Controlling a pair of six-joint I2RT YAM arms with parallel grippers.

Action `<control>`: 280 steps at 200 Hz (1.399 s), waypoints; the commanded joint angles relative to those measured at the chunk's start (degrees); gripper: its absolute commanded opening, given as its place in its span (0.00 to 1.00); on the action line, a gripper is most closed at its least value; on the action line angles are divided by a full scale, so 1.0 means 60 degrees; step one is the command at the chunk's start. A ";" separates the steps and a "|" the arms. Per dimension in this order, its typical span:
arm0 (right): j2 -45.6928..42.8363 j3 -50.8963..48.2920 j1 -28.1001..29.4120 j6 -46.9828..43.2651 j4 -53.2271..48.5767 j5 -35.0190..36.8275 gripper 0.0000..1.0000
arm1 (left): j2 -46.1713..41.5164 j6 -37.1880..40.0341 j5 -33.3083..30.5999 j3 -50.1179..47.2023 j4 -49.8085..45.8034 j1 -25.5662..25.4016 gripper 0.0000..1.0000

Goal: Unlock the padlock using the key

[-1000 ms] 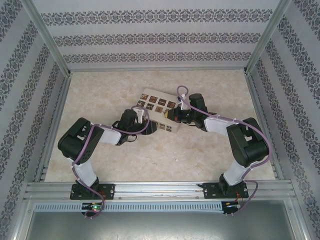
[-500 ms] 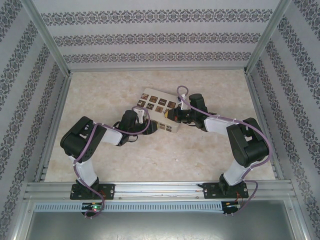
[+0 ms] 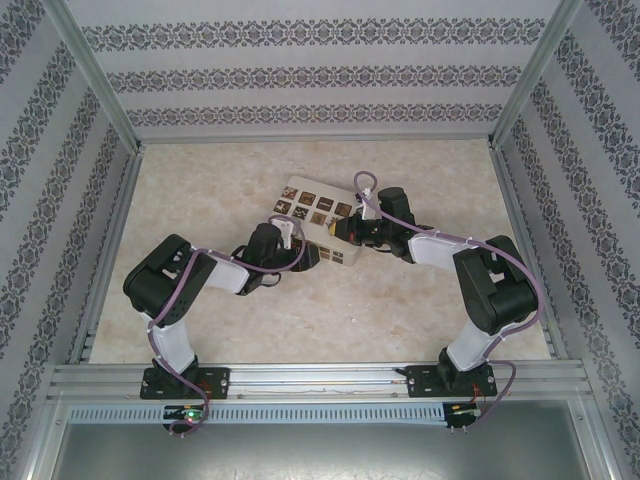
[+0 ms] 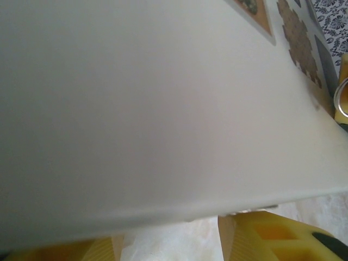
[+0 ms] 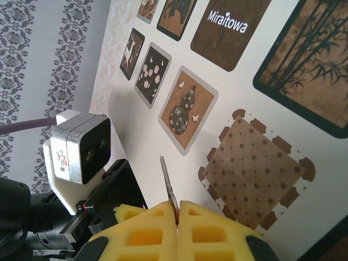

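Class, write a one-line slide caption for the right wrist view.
Right end effector pinches the key, patterned cream box behind.

Cream box point(image 3: 312, 205) sits mid-bench, turned at an angle, top covered w/ dark brown picture tiles. Right wrist view gets them close: one says "Miraitowa" point(image 5: 227, 22), then a gourd tile point(image 5: 187, 109), a bamboo one point(image 5: 304, 60), a deer point(image 5: 130, 48), plus a lattice square w/ scalloped edge point(image 5: 253, 174). Left wrist view has the box's plain cream side, v. blurry. Bench point(image 3: 400, 310) is beige marble-look. Walls point(image 3: 300, 75) on 3 sides are white w/ dark floral stripes, alu posts point(image 3: 95, 80) at the corners, alu rail point(image 3: 320, 378) along the near edge.
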 commanded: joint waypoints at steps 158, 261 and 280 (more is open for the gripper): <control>0.0267 -0.0199 0.0318 0.0099 -0.0961 0.0347 0.00 | 0.0439 -0.0736 -0.1355 0.0711 0.0239 -0.0256 0.33; -0.1442 -0.0139 0.0230 -0.0208 -0.1113 0.0583 0.00 | -0.0129 -0.0591 -0.0818 0.0685 -0.0146 -0.0256 0.24; -0.2130 -0.0536 0.0230 -0.0623 -0.1107 0.0723 0.00 | -0.0347 -0.0727 -0.0479 0.0705 -0.0435 -0.0261 0.24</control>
